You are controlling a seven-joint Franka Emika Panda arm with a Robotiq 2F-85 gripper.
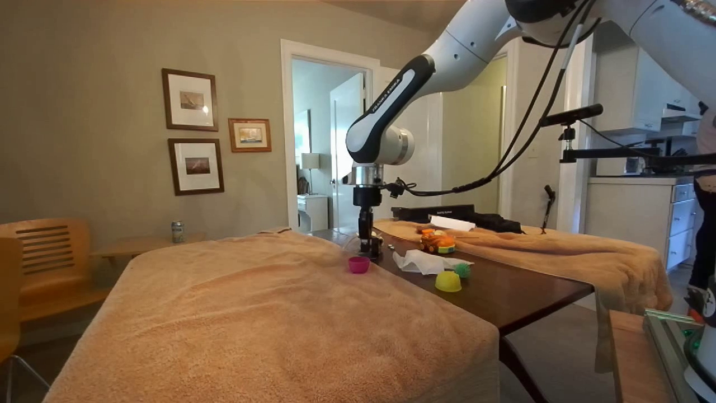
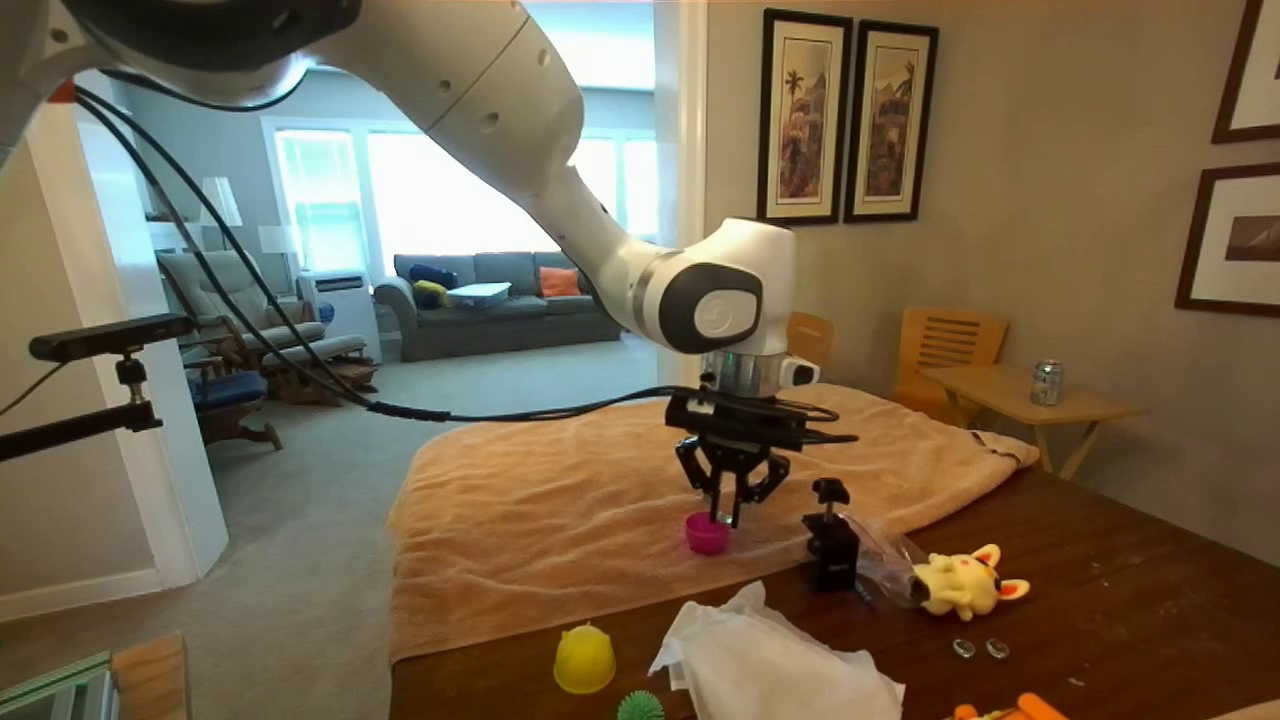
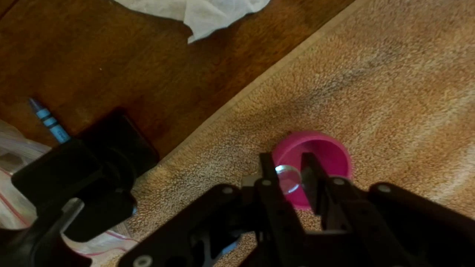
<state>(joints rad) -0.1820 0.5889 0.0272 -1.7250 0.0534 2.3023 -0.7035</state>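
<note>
the gripper [image 3: 286,160] is hanging over the pink cup [image 3: 336,159] on the towel [image 3: 400,107], its jaws pinching a clear glass gem [image 3: 288,180]. in an exterior view, the fingers [image 2: 737,514] are crowding the cup's right rim, left of the black clamp [image 2: 834,558]; centring the gem over the hollow seems wise.

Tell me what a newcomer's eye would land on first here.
Probably the white robot arm spanning the top of both exterior views, its black pincer pointing down at a bright pink cup on the tan blanket. Next, a clear round piece between the fingers in the wrist view, then the yellow plush toy on the brown table in an exterior view.
</note>
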